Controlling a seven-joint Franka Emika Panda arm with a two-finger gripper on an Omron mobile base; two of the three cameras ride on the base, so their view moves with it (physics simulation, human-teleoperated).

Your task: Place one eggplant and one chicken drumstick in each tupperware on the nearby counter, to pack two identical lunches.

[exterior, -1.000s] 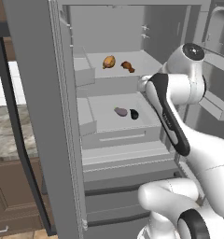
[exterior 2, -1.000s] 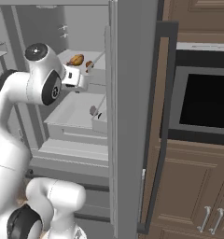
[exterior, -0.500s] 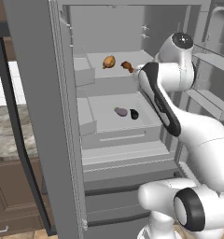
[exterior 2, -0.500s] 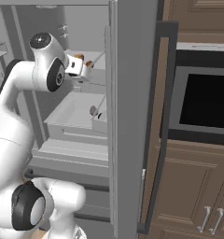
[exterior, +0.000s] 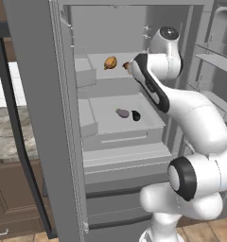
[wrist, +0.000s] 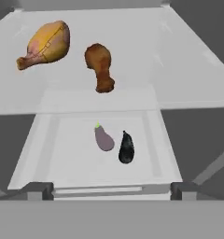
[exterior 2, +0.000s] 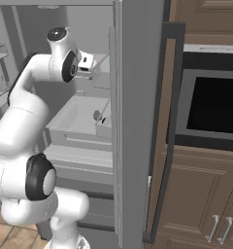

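Inside the open fridge, a golden-orange chicken drumstick point(wrist: 44, 45) point(exterior: 110, 62) and a reddish-brown one point(wrist: 100, 65) lie side by side on the upper shelf. On the shelf below, a mauve eggplant point(wrist: 103, 138) point(exterior: 122, 113) lies beside a near-black eggplant point(wrist: 126, 147) point(exterior: 135, 115). My gripper point(wrist: 111, 190) point(exterior 2: 91, 69) hovers at upper-shelf height in front of the drumsticks, open and holding nothing. My arm hides part of the brown drumstick point(exterior: 126, 65) in the left base view. A strip of marbled counter point(exterior: 9, 137) shows at far left. The tupperwares are out of view.
The fridge door point(exterior: 35, 118) stands open on the left, and door bins point(exterior: 214, 61) hang on the right. Closed fridge drawers point(exterior: 120, 160) sit below the eggplant shelf. A built-in oven point(exterior 2: 210, 107) and brown cabinets point(exterior 2: 196, 194) stand to the right of the fridge.
My arm has lifted and reached further into the fridge, bringing the hand up to the upper shelf. The gripper has stayed open, and the food has not moved.
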